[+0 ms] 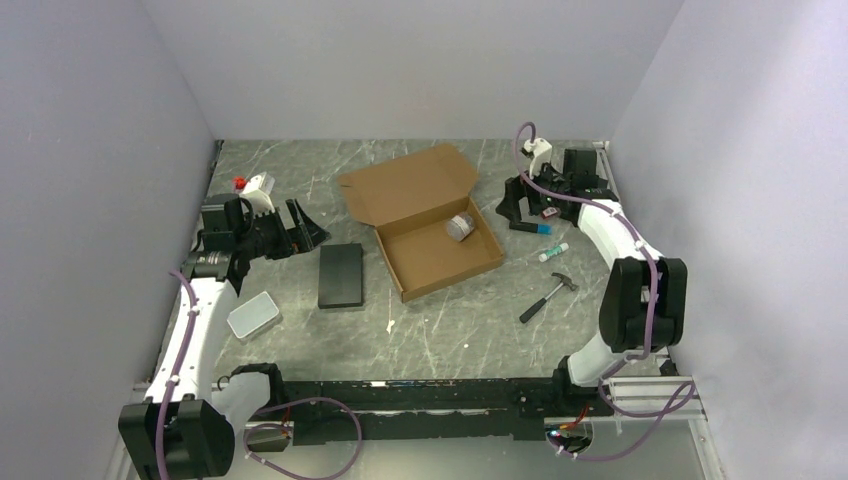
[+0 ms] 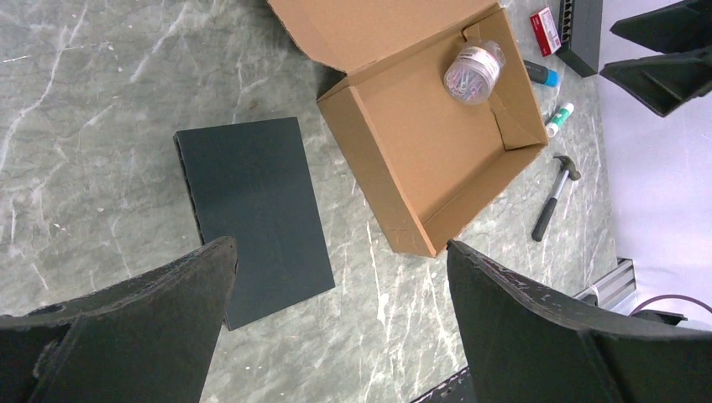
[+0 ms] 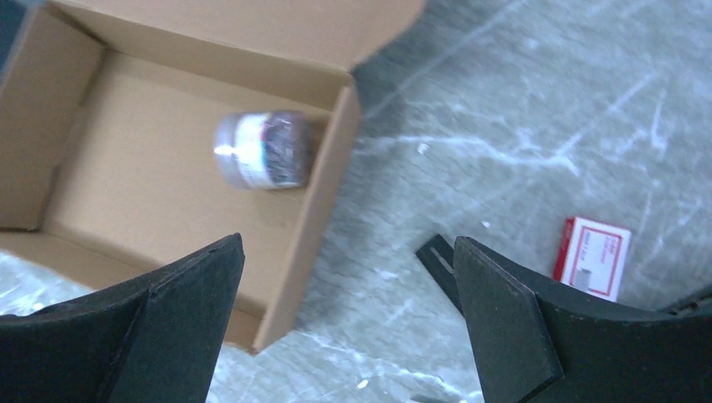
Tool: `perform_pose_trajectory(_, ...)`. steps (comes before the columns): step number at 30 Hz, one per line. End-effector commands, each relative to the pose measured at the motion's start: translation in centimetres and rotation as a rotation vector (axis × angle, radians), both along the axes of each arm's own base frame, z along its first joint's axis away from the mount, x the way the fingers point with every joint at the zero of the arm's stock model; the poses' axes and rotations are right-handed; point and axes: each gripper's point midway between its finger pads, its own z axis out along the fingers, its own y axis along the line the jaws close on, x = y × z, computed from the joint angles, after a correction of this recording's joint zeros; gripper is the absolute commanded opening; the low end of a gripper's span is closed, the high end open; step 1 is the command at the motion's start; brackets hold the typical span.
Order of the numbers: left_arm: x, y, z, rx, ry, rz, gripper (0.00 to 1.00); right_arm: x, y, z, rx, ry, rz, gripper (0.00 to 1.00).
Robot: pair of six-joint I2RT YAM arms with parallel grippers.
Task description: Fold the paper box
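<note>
The paper box [image 1: 440,255] is brown cardboard and lies mid-table as a shallow tray with its walls up and its lid [image 1: 405,185] open, leaning away to the back left. A small clear jar [image 1: 461,227] lies inside it. My left gripper [image 1: 308,228] is open and empty, to the left of the box. In the left wrist view it [image 2: 342,245] hovers above the table between the black block and the box [image 2: 420,143]. My right gripper [image 1: 517,212] is open and empty, to the right of the box. In the right wrist view it [image 3: 348,242] is just beside the box wall [image 3: 319,218].
A black rectangular block [image 1: 341,275] lies left of the box. A grey rounded tin [image 1: 253,315] sits near the left arm. A hammer [image 1: 547,297] and a white tube [image 1: 553,252] lie right of the box. A small red-and-white packet [image 3: 592,252] lies under the right gripper.
</note>
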Motion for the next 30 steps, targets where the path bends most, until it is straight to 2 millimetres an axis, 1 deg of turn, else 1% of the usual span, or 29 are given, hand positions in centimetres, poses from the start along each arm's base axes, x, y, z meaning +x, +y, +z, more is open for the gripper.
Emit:
perform_pose_trajectory(1, 0.1, -0.2, 1.6, -0.011, -0.071, -0.017, 0.99, 2.6, -3.8, -2.1, -0.070, 0.005, -0.145, 1.00)
perform_pose_trajectory(4, 0.0, -0.2, 1.7, -0.014, -0.076, -0.016, 0.99, 3.7, -6.5, -3.6, -0.134, 0.034, -0.245, 0.99)
perform_pose_trajectory(6, 0.0, -0.3, 1.8, -0.015, -0.078, -0.018, 0.99, 4.2, -7.9, -4.7, -0.171, 0.064, -0.286, 0.98)
perform_pose_trajectory(7, 0.0, -0.3, 1.9, -0.017, -0.081, -0.020, 0.99, 4.5, -8.4, -5.5, -0.185, 0.085, -0.297, 0.97)
perform_pose_trajectory(12, -0.1, -0.5, 1.9, -0.023, -0.082, -0.026, 0.99, 6.3, -10.5, -7.1, -0.255, 0.114, -0.339, 0.96)
perform_pose_trajectory(15, -0.1, -0.5, 1.9, -0.025, -0.081, -0.028, 0.99, 7.3, -11.1, -7.6, -0.263, 0.131, -0.354, 0.95)
perform_pose_trajectory(20, 0.0, -0.5, 1.8, -0.023, -0.079, -0.027, 0.99, 9.1, -12.2, -9.1, -0.250, 0.208, -0.371, 0.93)
perform_pose_trajectory(23, 0.0, -0.4, 1.7, -0.022, -0.074, -0.025, 0.99, 10.0, -12.6, -10.2, -0.240, 0.244, -0.359, 0.89)
perform_pose_trajectory(25, 0.1, -0.4, 1.6, -0.023, -0.069, -0.025, 0.99, 10.2, -12.8, -11.1, -0.241, 0.272, -0.350, 0.86)
perform_pose_trajectory(30, 0.2, -0.4, 1.4, -0.026, -0.065, -0.025, 0.99, 10.3, -12.9, -12.5, -0.254, 0.303, -0.333, 0.80)
